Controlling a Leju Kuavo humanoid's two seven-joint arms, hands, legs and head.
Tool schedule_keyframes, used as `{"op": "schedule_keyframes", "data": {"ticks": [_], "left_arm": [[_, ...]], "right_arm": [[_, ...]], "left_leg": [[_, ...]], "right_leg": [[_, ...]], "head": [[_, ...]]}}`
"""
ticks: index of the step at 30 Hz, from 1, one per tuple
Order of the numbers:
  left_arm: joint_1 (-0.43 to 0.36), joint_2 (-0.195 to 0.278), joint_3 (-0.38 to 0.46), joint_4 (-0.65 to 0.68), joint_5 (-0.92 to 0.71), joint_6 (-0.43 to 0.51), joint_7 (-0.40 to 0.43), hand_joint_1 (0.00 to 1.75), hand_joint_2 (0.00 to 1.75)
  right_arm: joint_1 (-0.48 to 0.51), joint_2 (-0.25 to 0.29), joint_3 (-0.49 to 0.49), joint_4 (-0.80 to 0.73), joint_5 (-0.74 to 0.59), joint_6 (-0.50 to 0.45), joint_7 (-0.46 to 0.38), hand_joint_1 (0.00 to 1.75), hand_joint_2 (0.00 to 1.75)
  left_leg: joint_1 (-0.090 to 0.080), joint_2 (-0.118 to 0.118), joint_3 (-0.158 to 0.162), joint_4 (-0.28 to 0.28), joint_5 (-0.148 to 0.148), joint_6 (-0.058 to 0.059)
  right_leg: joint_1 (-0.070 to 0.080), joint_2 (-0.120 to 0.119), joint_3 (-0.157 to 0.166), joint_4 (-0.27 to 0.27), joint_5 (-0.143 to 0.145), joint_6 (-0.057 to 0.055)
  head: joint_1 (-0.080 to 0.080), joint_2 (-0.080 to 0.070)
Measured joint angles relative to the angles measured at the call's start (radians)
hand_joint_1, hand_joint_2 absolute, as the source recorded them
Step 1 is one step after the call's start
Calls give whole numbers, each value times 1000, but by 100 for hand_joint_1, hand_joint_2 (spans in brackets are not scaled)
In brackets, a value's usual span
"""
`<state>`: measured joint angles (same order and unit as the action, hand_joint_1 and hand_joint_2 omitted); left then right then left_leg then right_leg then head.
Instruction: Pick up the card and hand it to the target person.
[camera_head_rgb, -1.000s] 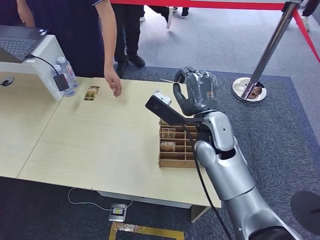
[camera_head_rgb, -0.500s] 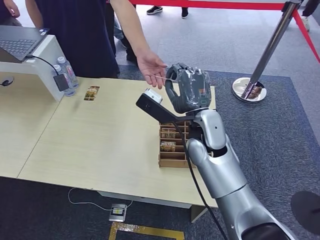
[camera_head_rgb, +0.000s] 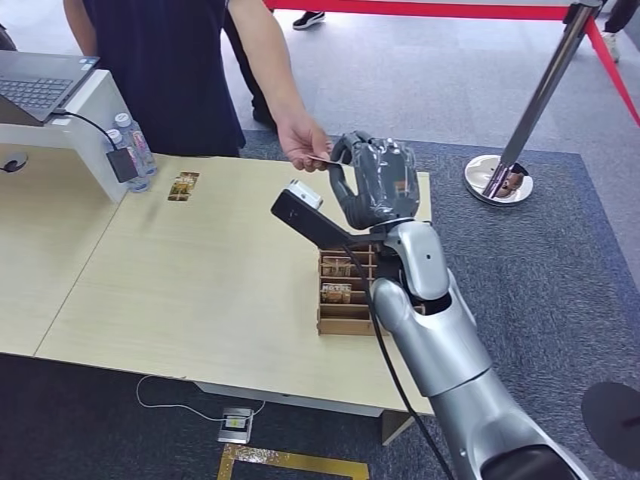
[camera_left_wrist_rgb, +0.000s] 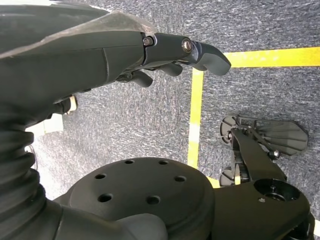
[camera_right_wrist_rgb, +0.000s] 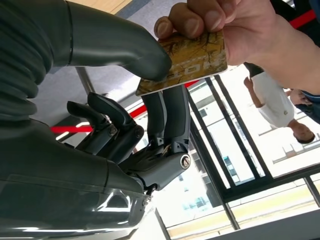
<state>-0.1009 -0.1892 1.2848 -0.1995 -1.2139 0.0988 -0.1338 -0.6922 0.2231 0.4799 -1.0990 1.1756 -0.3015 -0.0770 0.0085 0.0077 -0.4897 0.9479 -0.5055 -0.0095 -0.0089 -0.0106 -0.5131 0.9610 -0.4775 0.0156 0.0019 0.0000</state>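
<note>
My right hand (camera_head_rgb: 375, 180) is raised over the table's far edge and pinches a brown-gold card (camera_right_wrist_rgb: 188, 62) between thumb and fingers. In the head view the card (camera_head_rgb: 321, 159) shows edge-on as a thin dark strip. A person's hand (camera_head_rgb: 300, 137) in a dark shirt grips the card's other end; its fingers (camera_right_wrist_rgb: 196, 17) close over the card in the right wrist view. My left hand (camera_left_wrist_rgb: 166, 55) hangs over the grey carpet with its fingers loosely extended and nothing in them.
A wooden slotted card box (camera_head_rgb: 349, 292) with cards in it stands on the light wooden table (camera_head_rgb: 189, 280) under my right arm. Another card (camera_head_rgb: 183, 186) lies near two water bottles (camera_head_rgb: 132, 148) and a laptop stand at the far left. A stanchion base (camera_head_rgb: 498, 178) stands at the right.
The person's hand swung from the table to my raised right hand and has closed on the card. My right hand shifted slightly left with the card.
</note>
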Motion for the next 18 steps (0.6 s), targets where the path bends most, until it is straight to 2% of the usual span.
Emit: {"op": "schedule_keyframes", "data": {"ticks": [18], "left_arm": [[0, 0, 0, 0, 0, 0, 3, 0, 175]], "right_arm": [[-2, 2, -3, 22, 8, -3, -4, 175, 175]], "left_leg": [[0, 0, 0, 0, 0, 0]], "right_leg": [[0, 0, 0, 0, 0, 0]], "head": [[0, 0]]}}
